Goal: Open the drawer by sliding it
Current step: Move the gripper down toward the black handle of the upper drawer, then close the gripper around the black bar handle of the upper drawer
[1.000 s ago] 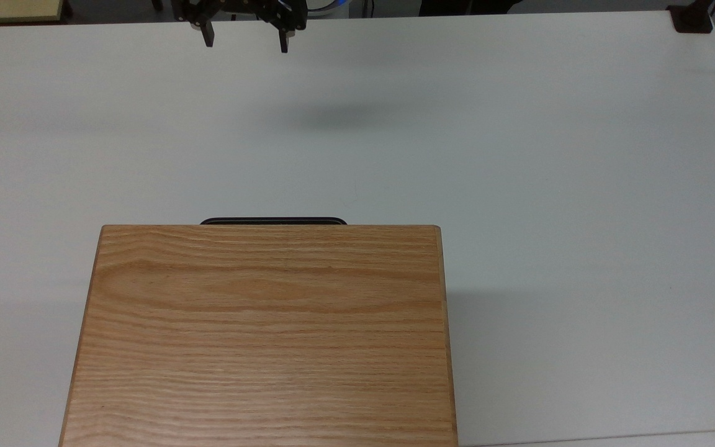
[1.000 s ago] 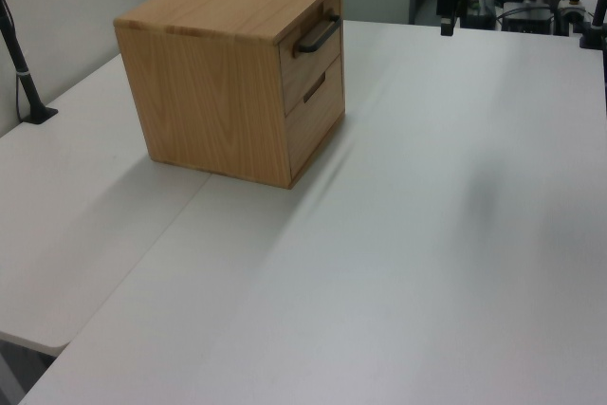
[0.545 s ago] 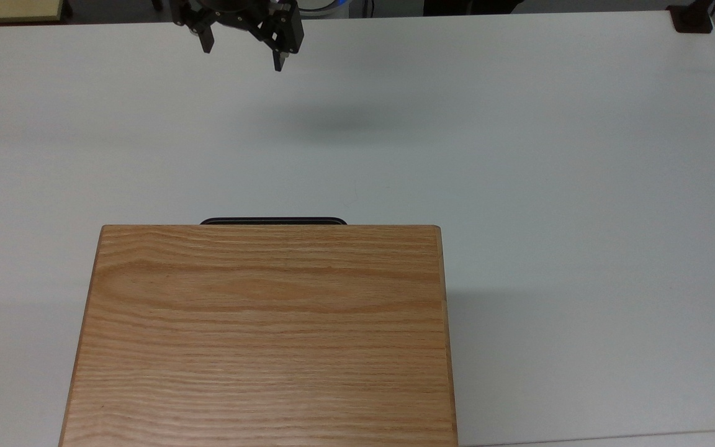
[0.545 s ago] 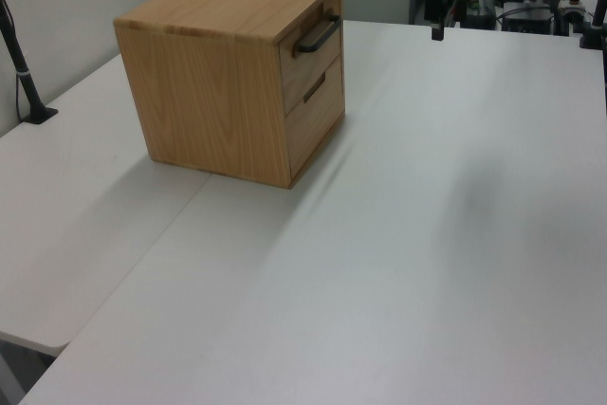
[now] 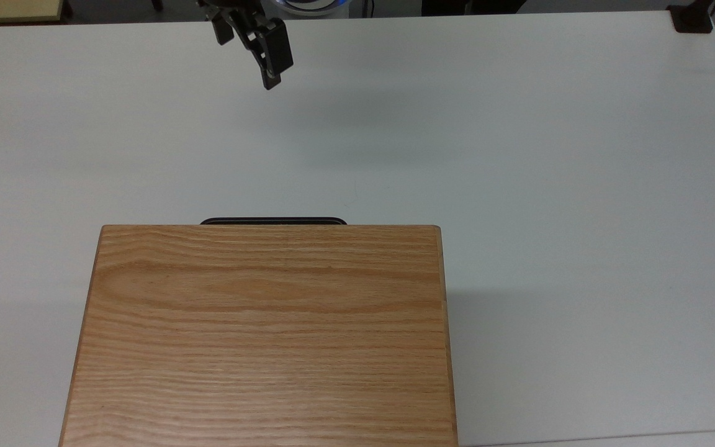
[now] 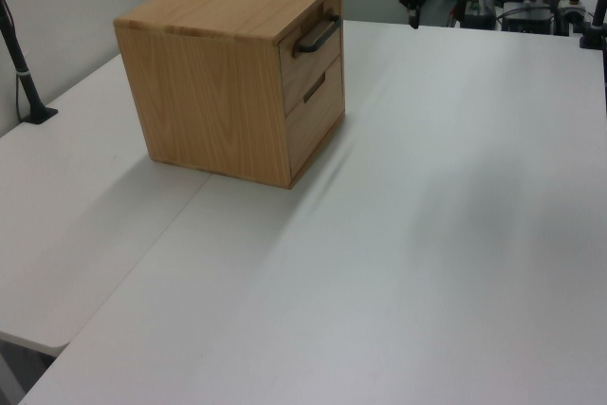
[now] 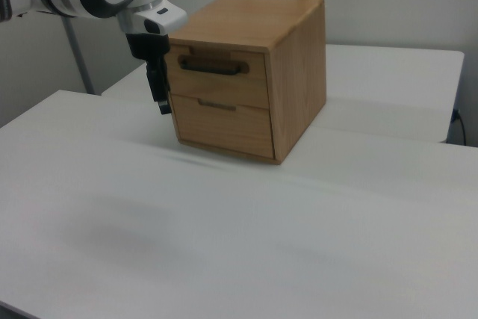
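Approach underway: tool point(image 5: 267, 77) near tabletop point(image 5: 519, 155) far edge, grip open; next we reach the drawer point(image 7: 218, 78) handle point(image 7: 213, 67).

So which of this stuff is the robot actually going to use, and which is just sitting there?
For the job:
- drawer, the upper one
- its black bar handle
- claw, hanging well away from the handle

Just there:
- lower drawer
- oak cabinet top
- white table
- black clamp at the table corner
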You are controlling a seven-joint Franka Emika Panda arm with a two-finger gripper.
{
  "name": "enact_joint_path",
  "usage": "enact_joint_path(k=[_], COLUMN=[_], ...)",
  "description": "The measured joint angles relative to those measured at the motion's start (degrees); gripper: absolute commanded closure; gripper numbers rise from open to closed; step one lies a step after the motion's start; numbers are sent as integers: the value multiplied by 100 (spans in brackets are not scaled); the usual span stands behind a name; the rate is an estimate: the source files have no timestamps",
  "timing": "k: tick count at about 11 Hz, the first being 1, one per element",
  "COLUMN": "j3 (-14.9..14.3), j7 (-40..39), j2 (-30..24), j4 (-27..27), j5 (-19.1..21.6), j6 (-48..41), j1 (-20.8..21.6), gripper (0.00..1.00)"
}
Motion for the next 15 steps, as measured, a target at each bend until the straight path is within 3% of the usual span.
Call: enact_joint_path(k=[4,8,14,15], j3=[33,59,63,63], j7=[2265,3782,4100,4111], j2=[107,503,1174,1231], j4=[2,-8,-12,-11], j5=[140,153,153,153], j6=[1011,2511,4723,4784], j1=[17,182,263,263], gripper=[4,6,56,57])
